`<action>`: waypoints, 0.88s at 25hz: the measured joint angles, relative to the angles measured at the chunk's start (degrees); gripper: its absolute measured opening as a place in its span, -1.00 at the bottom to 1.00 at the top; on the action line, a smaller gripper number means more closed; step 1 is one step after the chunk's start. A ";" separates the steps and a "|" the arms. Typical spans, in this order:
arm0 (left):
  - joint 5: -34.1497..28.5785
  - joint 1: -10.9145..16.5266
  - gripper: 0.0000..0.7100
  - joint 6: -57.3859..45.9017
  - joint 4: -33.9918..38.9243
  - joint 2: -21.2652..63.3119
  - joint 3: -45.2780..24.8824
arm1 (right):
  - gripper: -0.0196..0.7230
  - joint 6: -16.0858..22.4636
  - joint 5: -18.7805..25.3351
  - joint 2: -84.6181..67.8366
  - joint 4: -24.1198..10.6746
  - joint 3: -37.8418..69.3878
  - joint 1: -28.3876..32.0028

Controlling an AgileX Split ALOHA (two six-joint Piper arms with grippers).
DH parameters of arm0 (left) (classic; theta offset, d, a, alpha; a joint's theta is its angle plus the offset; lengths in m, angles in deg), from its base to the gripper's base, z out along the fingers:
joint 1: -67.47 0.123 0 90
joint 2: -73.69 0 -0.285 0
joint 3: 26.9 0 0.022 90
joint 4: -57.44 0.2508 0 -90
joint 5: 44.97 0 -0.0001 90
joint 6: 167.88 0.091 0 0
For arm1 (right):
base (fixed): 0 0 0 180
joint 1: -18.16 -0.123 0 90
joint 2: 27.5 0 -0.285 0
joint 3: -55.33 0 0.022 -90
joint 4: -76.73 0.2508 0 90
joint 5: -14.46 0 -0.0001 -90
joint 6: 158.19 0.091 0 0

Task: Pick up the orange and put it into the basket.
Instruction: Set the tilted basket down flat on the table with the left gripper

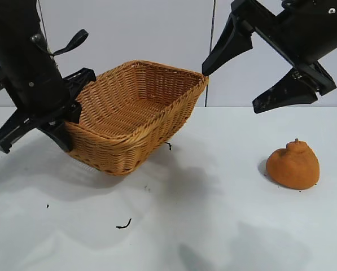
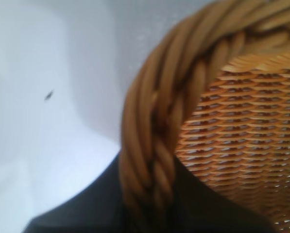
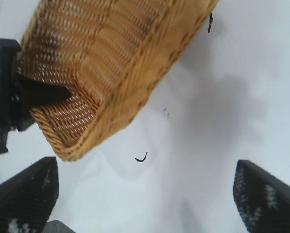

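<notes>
White tabletop (image 1: pixel 174 226) — tan woven wicker basket (image 1: pixel 135 113) tilted, rim clenched by left gripper (image 1: pixel 66 116); lumpy orange-brown orange (image 1: pixel 293 165) untouched at right — right gripper (image 1: pixel 253 73) splayed wide above, pick not begun.

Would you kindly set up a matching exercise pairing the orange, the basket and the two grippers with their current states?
Things:
1. orange
2. basket
3. left gripper
4. right gripper

States:
A. fingers wide open in the air, holding nothing
B. tilted, one end raised off the table
C. clamped on a braided rim
D. lying alone on the table, touched by nothing

Pairs: 1-D, 2-B, 3-C, 4-A
</notes>
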 joint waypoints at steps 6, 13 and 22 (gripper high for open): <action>-3.63 7.51 -0.73 26.03 -9.29 -0.08 0.87 | 0.93 0.00 0.00 0.00 0.00 0.00 0.00; -14.59 10.43 -0.73 52.18 -15.46 -5.36 9.79 | 0.93 0.00 0.17 0.00 -0.05 0.00 0.00; -22.52 10.43 -0.73 66.59 -15.98 -10.60 18.39 | 0.93 0.00 0.53 0.00 -0.17 0.00 0.00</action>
